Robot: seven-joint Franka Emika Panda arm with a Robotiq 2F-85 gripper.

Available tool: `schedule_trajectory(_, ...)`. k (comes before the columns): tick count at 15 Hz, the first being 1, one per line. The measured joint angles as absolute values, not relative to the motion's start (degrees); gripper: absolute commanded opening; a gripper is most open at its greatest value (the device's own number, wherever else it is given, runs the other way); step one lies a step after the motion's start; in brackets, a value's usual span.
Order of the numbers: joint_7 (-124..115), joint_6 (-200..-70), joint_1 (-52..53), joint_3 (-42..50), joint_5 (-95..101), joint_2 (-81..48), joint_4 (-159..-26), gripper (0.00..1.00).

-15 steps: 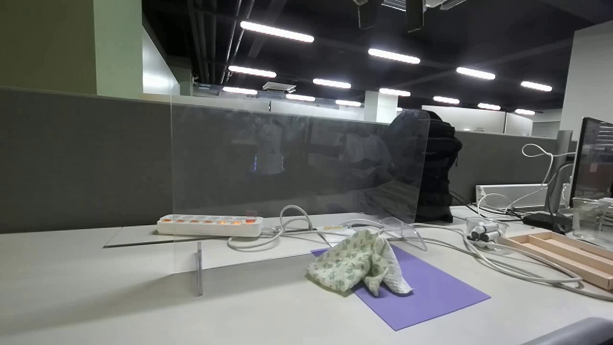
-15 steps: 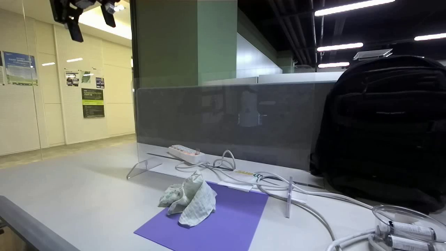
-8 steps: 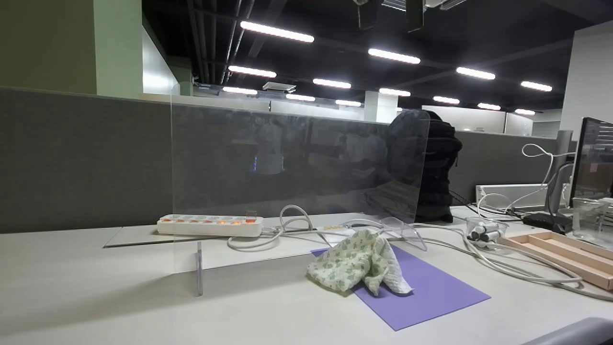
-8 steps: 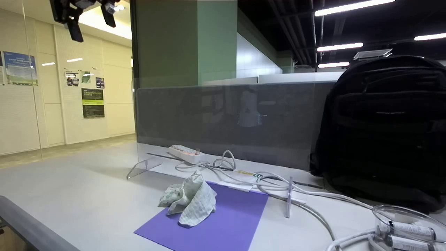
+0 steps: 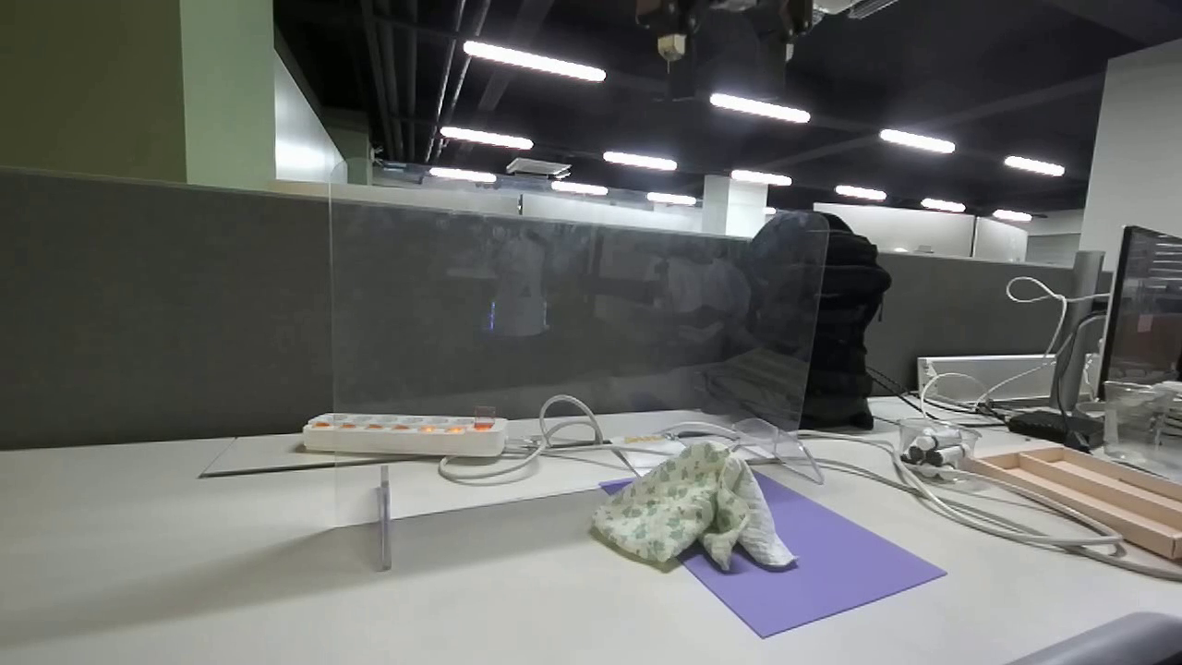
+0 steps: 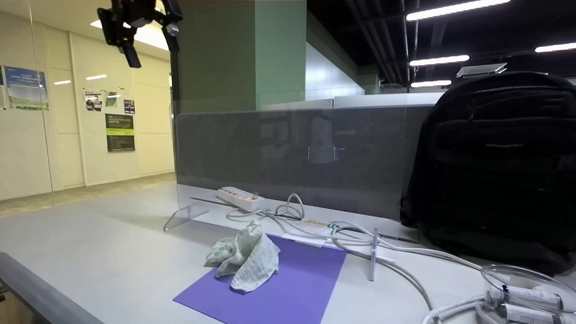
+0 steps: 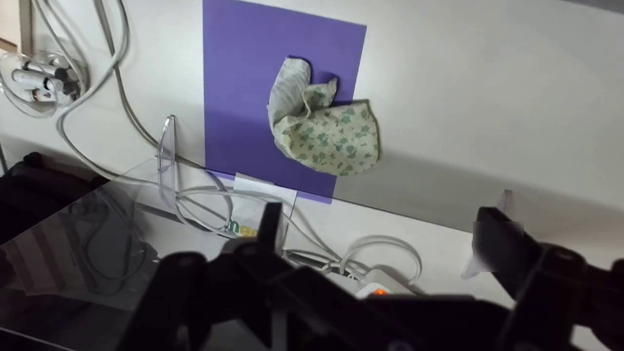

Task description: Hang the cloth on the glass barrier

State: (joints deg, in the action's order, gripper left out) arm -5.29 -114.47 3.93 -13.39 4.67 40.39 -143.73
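Nothing is hung yet: the cloth (image 5: 667, 508) lies crumpled on the near side of the glass barrier (image 5: 572, 323), partly on the purple sheet (image 5: 826, 559), partly over the worktop (image 5: 231, 536); grasping, lifting and draping seem left. The pincer (image 6: 154, 57) hangs high, spread wide, gripping nothing. At right, a clear cup (image 6: 491, 288) holds small white-and-dark cylinders (image 6: 533, 298).

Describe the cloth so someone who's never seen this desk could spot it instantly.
Find the upright clear barrier on the white table, then the flat purple sheet by its lower edge. The cloth lies crumpled, partly on that sheet; unlike its plain neighbour, it is pale with small green prints.
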Motion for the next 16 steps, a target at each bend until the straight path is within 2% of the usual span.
schedule_trajectory(7, -3.3, -129.1, 0.1, -4.6, 4.5, 28.9, -146.7, 1.00)
schedule_trajectory(16, -1.9, -133.0, -1.6, -1.3, 3.4, 15.3, -145.0, 1.00)
